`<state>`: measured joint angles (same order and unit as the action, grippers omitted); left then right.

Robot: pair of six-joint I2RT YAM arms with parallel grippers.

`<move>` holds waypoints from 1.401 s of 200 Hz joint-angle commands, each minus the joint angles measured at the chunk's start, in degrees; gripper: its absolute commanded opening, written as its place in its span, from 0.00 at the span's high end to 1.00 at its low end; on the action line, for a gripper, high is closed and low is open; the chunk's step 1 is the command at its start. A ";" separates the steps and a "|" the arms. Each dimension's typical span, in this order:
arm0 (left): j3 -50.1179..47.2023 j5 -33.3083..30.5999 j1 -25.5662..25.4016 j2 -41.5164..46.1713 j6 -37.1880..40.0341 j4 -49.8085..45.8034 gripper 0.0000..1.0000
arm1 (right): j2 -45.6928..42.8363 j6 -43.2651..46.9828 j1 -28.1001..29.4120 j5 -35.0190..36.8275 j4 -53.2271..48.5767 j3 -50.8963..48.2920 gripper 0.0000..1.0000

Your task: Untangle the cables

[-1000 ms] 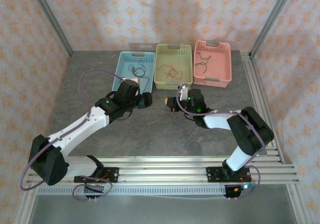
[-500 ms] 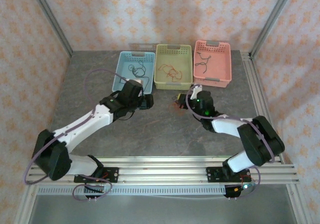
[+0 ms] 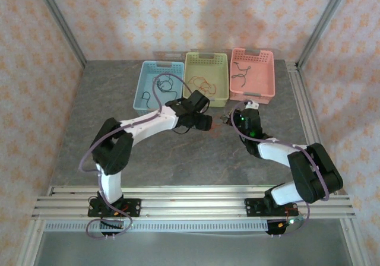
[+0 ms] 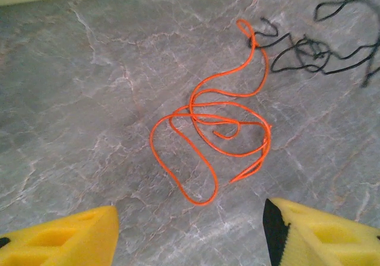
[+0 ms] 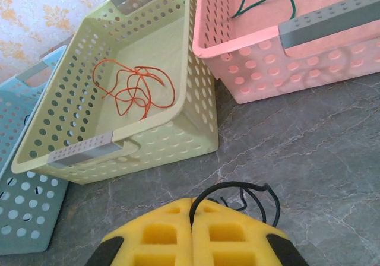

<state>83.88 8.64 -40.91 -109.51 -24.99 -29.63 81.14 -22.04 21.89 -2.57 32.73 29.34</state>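
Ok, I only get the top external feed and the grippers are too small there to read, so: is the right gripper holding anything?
Observer: Yes. The right gripper is shut on a black cable that loops out past its fingertips.
Operator: And the left one?
Observer: The left gripper is open, hanging above a loose orange cable on the table, not touching it.
Operator: Anything near that cable?
Observer: More black cable strands lie tangled beside its far end; I can't tell whether they belong to the held one.
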 commanded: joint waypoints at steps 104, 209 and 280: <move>14.34 2.95 -1.11 -13.35 0.35 -13.73 0.64 | 0.85 -0.70 -0.29 0.24 -0.56 0.01 1.00; 11.63 0.27 -1.11 -9.87 0.47 -12.33 1.00 | 0.77 -0.69 -0.25 0.28 -0.66 0.10 1.00; 8.78 1.47 -1.19 -5.28 0.21 -10.96 1.00 | 0.79 -0.70 -0.26 0.12 -0.65 0.11 1.00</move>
<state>93.25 10.09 -41.69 -117.27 -24.99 -41.21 81.60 -22.46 21.91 -2.57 32.32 29.34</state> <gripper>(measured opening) 0.043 0.046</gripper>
